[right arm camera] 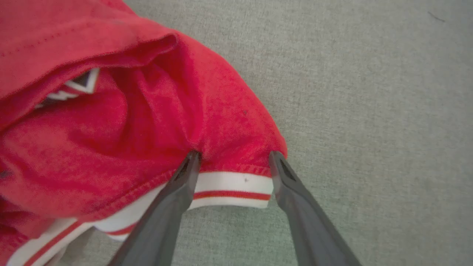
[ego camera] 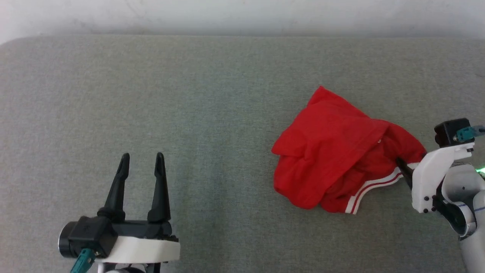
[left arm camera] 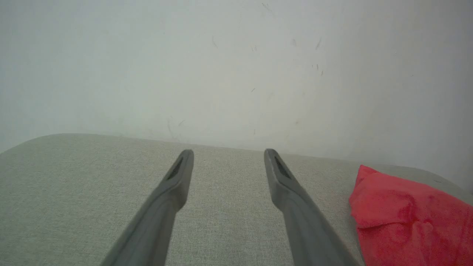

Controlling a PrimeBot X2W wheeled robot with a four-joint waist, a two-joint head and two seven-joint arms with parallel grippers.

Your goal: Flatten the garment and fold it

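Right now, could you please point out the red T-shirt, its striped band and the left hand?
red T-shirt (ego camera: 326,140): head view, upper panel.
striped band (right arm camera: 232,194): right wrist view, red stripe.
left hand (ego camera: 143,155): head view, between its fingertips.

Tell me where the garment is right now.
In the head view the garment lies crumpled right of centre on the grey surface, its white striped band between the fingers of the open right gripper, away from the left gripper at lower left.
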